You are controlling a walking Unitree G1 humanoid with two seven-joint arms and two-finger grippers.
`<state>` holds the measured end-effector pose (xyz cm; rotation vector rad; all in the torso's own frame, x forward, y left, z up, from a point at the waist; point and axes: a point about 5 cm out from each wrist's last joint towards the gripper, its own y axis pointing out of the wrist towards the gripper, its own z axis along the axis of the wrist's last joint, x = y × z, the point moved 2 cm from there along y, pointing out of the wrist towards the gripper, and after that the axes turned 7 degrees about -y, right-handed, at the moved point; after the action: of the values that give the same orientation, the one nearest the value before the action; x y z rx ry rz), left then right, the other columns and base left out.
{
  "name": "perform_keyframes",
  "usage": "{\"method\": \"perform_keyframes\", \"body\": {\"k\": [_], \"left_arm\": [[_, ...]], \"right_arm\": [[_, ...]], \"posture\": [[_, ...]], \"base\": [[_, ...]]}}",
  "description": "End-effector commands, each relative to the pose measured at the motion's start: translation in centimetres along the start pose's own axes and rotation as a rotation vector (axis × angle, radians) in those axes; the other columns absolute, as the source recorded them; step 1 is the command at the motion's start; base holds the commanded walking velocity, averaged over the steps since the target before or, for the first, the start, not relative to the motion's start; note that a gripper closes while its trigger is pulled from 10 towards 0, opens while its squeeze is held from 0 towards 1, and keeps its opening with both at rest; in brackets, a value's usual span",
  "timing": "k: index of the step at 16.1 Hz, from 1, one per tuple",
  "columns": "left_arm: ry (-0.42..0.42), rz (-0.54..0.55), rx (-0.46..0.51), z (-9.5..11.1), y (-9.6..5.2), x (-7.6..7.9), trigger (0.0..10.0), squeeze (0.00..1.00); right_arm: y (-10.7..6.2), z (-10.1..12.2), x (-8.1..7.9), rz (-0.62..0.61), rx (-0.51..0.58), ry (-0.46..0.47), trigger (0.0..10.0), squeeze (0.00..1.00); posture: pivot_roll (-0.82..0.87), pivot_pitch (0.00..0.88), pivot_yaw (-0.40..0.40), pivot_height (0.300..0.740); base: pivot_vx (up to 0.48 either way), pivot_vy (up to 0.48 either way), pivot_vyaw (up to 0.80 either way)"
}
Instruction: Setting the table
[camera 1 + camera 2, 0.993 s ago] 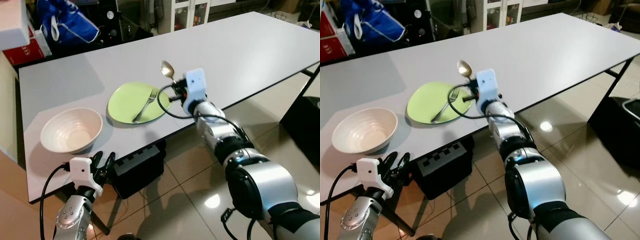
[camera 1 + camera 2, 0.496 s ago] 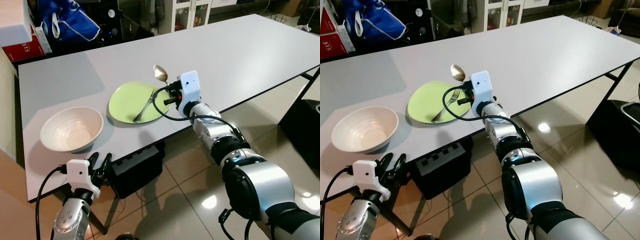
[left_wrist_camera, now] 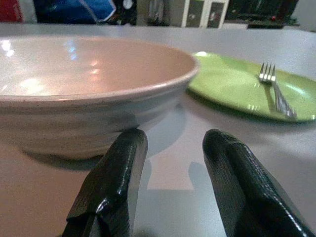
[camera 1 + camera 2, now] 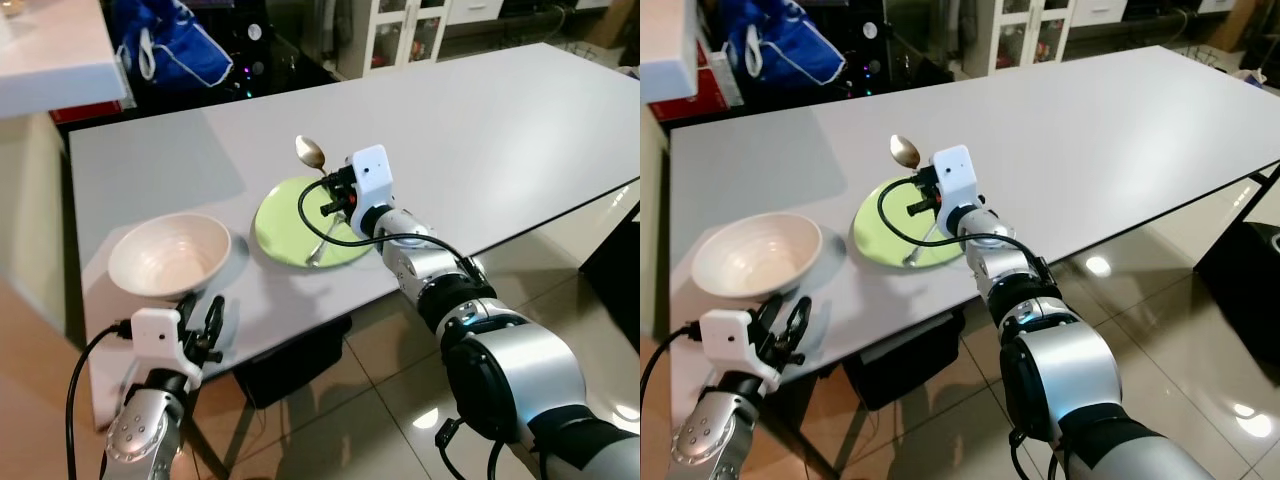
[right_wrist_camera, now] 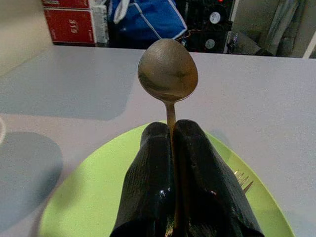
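Note:
My right gripper [image 4: 334,188] is shut on a metal spoon [image 4: 311,153], held bowl-up above the green plate [image 4: 285,213]. In the right wrist view the spoon [image 5: 168,71] sticks up from between the closed fingers [image 5: 148,187] over the plate [image 5: 89,197]. A fork [image 4: 322,243] lies on the plate, partly behind my arm. A white bowl [image 4: 168,256] sits on the grey table [image 4: 480,130] left of the plate. My left gripper [image 4: 199,318] is open, low at the table's near edge just before the bowl [image 3: 74,84].
A blue bag [image 4: 165,45] and red boxes [image 4: 680,95] stand behind the table's far side. A white counter [image 4: 50,55] is at the left. Glossy tiled floor [image 4: 400,400] lies on my right, below the table edge.
The camera has shifted, sliding the scene rightward. My right gripper has carried the spoon left, from beside the plate's right rim to over the plate. The left gripper has risen toward the bowl.

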<state>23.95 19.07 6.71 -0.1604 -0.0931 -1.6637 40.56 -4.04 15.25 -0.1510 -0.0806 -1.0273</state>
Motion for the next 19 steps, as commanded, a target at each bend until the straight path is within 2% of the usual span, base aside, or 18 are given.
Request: {"method": "perform_keyframes", "body": {"k": [1, 4, 7, 12, 16, 19], "left_arm": [[0.003, -0.014, -0.009, 0.0, 0.0, 0.5, 10.0, 0.0], [0.003, -0.011, -0.026, -0.2, 0.0, 0.5, 10.0, 0.0], [0.002, -0.003, -0.059, -1.9, 0.1, -0.2, 10.0, 0.0], [0.003, 0.01, -0.088, -3.4, -0.1, -1.2, 10.0, 0.0], [0.008, 0.025, -0.119, -5.4, -0.3, -2.3, 10.0, 0.0], [0.013, 0.032, -0.125, -5.7, -0.4, -2.6, 10.0, 0.0]], "right_arm": [[-0.1, -0.2, 0.2, 0.001, -0.017, -0.008, 10.0, 0.0], [-0.2, -0.7, 0.2, -0.008, -0.042, -0.002, 10.0, 0.0], [-0.3, -1.3, 0.6, -0.036, -0.087, 0.005, 10.0, 0.0], [-0.3, -1.5, 0.7, -0.045, -0.099, 0.027, 10.0, 0.0], [-0.3, -1.5, 0.7, -0.04, -0.106, 0.026, 10.0, 0.0], [-0.3, -1.5, 0.6, -0.037, -0.106, 0.027, 10.0, 0.0]], "posture": [[0.17, 0.0, -0.004, 0.74], [0.17, 0.0, -0.002, 0.74], [0.17, 0.0, -0.005, 0.74], [0.18, 0.0, -0.005, 0.74], [0.18, 0.0, -0.008, 0.74], [0.18, 0.0, -0.01, 0.74]], "base": [[0.0, 0.0, 0.0], [0.0, 0.0, 0.0], [0.0, 0.0, 0.0], [0.0, 0.0, 0.0], [0.0, 0.0, 0.0], [0.0, 0.0, 0.0]]}}
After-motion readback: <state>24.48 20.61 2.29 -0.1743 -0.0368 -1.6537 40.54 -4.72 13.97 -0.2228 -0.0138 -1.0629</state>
